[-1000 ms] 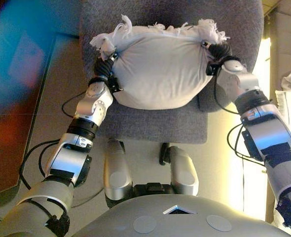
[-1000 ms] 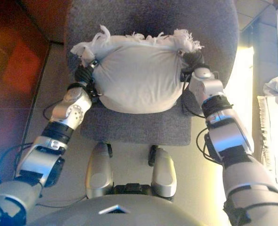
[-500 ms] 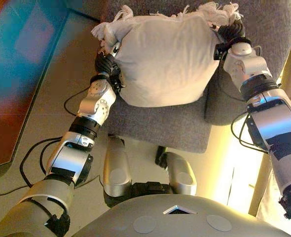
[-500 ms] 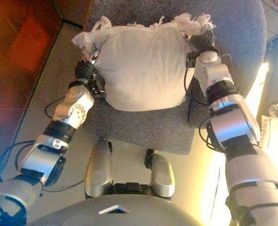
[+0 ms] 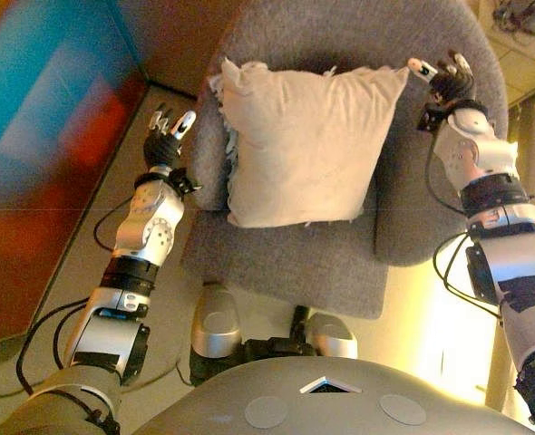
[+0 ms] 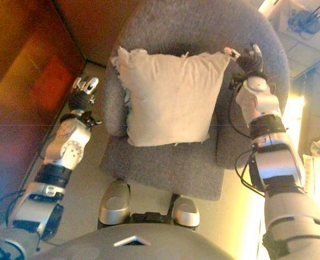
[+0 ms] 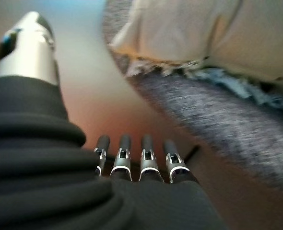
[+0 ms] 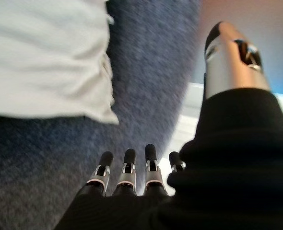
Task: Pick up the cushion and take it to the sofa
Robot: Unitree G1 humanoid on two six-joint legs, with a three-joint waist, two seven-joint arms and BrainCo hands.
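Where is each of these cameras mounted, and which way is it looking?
Left eye view: on the head, looking down at the cushion on the grey chair; both arms show.
Right eye view: beside it, same scene.
Left wrist view: behind the left robot hand, facing the chair's edge.
Right wrist view: behind the right robot hand, facing the chair seat.
All four views share the cushion and chair.

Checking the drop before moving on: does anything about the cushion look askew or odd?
The cushion leans upright against the grey chair back, slightly skewed, fringe crumpled along its left edge. Both the left hand and right hand are open, clear of it.
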